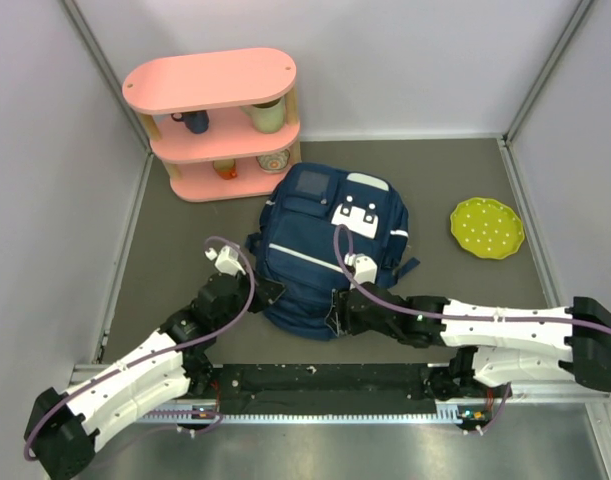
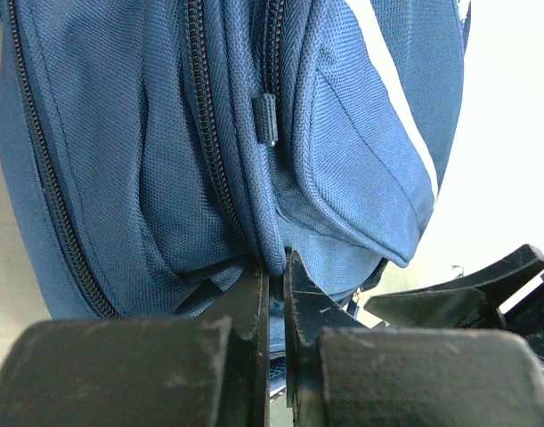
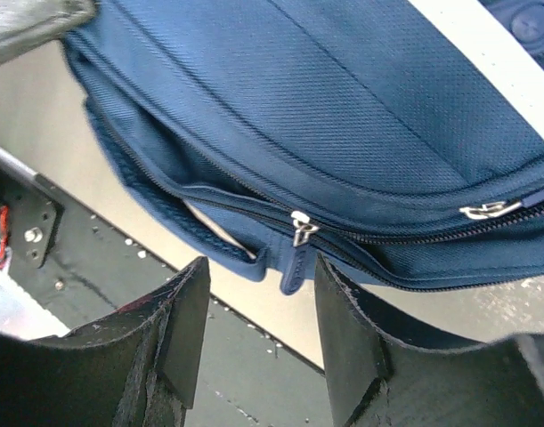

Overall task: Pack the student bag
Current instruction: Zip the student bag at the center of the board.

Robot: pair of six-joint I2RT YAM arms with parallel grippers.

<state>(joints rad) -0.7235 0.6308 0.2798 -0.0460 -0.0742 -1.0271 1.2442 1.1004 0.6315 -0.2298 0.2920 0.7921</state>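
Top view, navy student bag (image 1: 325, 250) flat on grey table (image 1: 180, 240) near pink shelf (image 1: 210, 82), left wrist view, left gripper (image 2: 276, 267) pinched tight on a bag fold, right wrist view, right gripper (image 3: 261, 294) parted, zip pull (image 3: 295, 265) just beyond its jaws

Pale walls (image 1: 405, 60) — pink shelf (image 1: 210, 80)

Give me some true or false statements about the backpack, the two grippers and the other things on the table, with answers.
1. The left gripper is shut on the student bag's fabric. True.
2. The right gripper is clamped on the zipper pull. False: it is open, and the pull sits ungripped in the gap between its fingers.
3. A yellow-green plate lies to the bag's right. True.
4. The pink shelf stands bare. False: it holds cups.
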